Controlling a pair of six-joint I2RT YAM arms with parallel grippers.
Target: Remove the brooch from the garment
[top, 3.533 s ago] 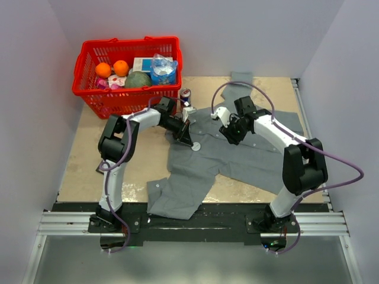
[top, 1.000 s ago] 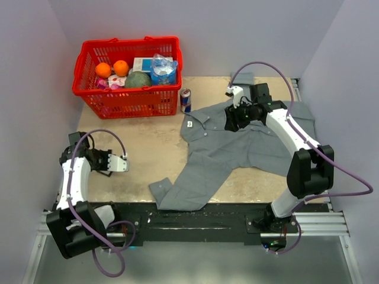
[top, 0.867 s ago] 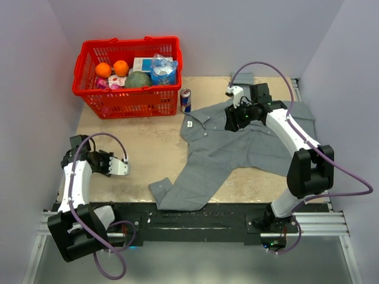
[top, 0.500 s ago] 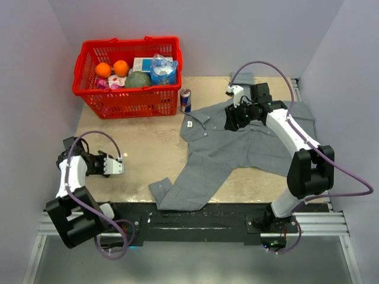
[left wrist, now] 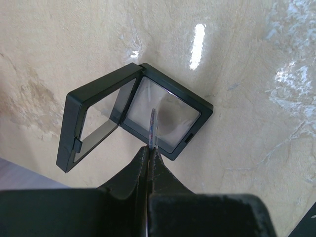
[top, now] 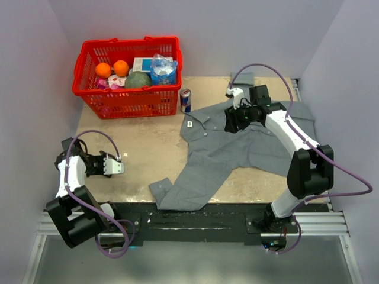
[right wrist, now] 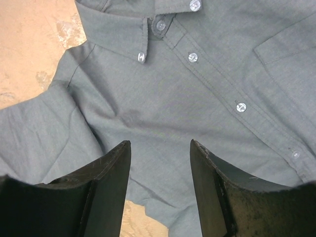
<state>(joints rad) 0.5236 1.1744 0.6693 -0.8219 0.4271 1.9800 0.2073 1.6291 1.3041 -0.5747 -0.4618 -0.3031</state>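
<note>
The grey shirt (the garment) (top: 237,148) lies spread on the right half of the table, collar toward the left. It fills the right wrist view (right wrist: 163,98). My right gripper (top: 232,123) hovers open just above its chest, empty (right wrist: 159,143). My left gripper (top: 120,168) is far from the shirt at the table's left edge. It is shut (left wrist: 148,148) on the brooch (left wrist: 152,129), a thin disc seen edge-on with a reddish tint. It holds the brooch just over an open black hinged case (left wrist: 133,116) with clear panels.
A red basket (top: 127,97) with oranges, a melon and packets stands at the back left. A drink can (top: 185,99) stands between it and the shirt's collar. Walls close in on both sides.
3.5 s ago both grippers were at the shirt's chest. Since then the left arm swung to the table's left side and edged left. The right gripper rose a little.
</note>
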